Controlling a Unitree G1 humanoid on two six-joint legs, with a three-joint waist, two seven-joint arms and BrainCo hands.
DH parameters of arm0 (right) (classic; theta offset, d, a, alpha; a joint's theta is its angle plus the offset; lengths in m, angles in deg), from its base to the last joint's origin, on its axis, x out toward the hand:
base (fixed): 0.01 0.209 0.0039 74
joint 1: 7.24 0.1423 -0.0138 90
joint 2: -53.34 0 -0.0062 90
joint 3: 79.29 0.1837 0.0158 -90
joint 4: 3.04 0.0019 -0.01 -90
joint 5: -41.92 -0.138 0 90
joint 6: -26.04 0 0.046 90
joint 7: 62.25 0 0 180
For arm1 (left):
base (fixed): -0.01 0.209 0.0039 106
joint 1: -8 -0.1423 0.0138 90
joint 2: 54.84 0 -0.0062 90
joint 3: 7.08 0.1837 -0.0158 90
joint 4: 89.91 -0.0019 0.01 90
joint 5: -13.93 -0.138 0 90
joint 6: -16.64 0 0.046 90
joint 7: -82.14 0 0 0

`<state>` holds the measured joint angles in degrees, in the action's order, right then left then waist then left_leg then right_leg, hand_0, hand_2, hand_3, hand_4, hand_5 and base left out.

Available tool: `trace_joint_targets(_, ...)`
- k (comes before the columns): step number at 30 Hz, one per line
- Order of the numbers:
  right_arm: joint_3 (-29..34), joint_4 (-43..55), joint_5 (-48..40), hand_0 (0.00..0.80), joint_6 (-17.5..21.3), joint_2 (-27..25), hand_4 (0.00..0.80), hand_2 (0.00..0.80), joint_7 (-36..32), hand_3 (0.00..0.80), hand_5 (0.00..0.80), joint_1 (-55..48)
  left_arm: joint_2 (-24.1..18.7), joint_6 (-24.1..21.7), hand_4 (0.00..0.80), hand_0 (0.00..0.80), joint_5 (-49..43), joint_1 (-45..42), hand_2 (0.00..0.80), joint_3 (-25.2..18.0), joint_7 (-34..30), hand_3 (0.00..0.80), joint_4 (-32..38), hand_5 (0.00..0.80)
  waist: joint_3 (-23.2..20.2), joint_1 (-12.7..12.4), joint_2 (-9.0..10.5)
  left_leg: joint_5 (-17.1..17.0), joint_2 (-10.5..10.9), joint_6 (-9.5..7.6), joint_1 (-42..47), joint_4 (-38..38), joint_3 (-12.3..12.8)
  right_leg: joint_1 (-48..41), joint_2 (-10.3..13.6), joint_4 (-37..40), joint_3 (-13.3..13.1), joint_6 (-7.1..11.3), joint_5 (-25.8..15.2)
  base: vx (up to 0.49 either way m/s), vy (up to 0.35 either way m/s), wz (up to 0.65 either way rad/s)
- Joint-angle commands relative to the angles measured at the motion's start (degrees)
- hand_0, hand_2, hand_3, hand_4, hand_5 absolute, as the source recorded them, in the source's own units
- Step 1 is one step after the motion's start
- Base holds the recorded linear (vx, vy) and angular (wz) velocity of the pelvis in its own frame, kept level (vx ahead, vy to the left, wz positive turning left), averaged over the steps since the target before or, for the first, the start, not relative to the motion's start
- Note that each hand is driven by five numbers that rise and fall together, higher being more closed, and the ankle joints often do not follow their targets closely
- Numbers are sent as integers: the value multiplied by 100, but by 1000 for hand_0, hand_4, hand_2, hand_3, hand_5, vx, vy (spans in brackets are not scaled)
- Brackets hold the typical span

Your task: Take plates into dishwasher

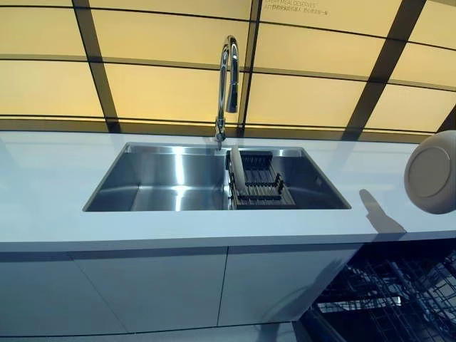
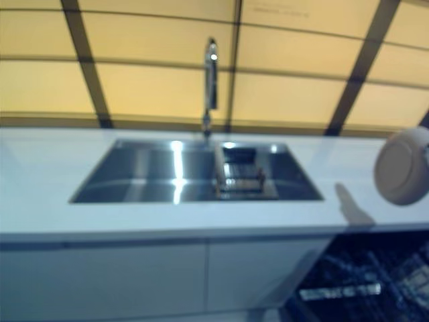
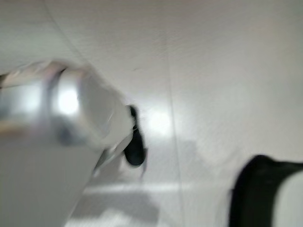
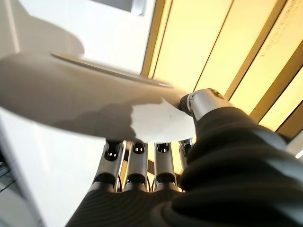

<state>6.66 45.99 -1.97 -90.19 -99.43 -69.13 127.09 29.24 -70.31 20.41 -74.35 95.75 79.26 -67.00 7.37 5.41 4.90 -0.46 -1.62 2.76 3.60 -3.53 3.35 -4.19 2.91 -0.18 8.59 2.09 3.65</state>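
one plate (image 1: 432,172) in hand, cream-coloured, held on edge at the far right of the head views, above the white counter (image 1: 50,178) and over the open dishwasher (image 1: 399,292). my right hand (image 4: 156,189) has it: in its wrist view the fingers (image 4: 137,163) curl against one face of the rim and the thumb (image 4: 201,104) presses the other, a pinch on the edge.

handling note, my judgement: the dishwasher rack (image 2: 342,288) sits low and to the right, so i would carry the plate down and outward clear of the counter lip, keep it on edge, and line the rim up with a gap between the rack wires before loosening the pinch. the grip is only at the rim, so i would go slowly; a swing could let it slip.

count, as seen:
- plates: one in the right hand; one pale plate-like piece (image 1: 237,171) standing on edge in the sink rack (image 1: 260,182), though i cannot be sure what it is.
- sinks (image 1: 157,178): one steel basin, rack in its right part.
- taps (image 1: 226,78): one, behind the basin.
- dishwashers: one, door open.

left hand: its wrist view is too smeared, and i cannot tell its state.
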Motion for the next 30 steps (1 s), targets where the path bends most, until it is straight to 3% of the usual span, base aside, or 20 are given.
trace_joint_targets(1,410,204,156,800,254,-154,800,800,-164,800,800,-33,-270,-113,0,0,44,-148,0,106,-10,0,-334,0,-319,-186,163,277,331,-161,-17,176,-54,374,-423,-100,-276,87,-279,3,26,-22)
trace_joint_targets(11,506,49,928,800,-100,-316,800,800,-1089,800,800,-380,-257,-91,0,0,7,-333,0,4,18,0,-327,0,-406,-78,122,256,384,-220,30,63,155,313,-481,177,-487,130,-429,17,19,-17)
trace_joint_targets(17,980,336,1234,800,-181,-159,800,800,-1712,800,800,-1248,-308,-83,0,0,-80,-331,0,-93,-65,0,-313,0,-323,56,125,290,379,-282,40,90,311,361,-489,142,-572,156,-461,3,-1,-4)
trace_joint_targets(30,1734,554,1765,800,130,139,800,800,-2366,800,800,-2585,-384,-83,0,0,-239,-295,0,-102,-81,0,-223,0,-174,186,106,318,391,-352,69,62,464,422,-473,180,-685,246,-588,-10,-20,-12)
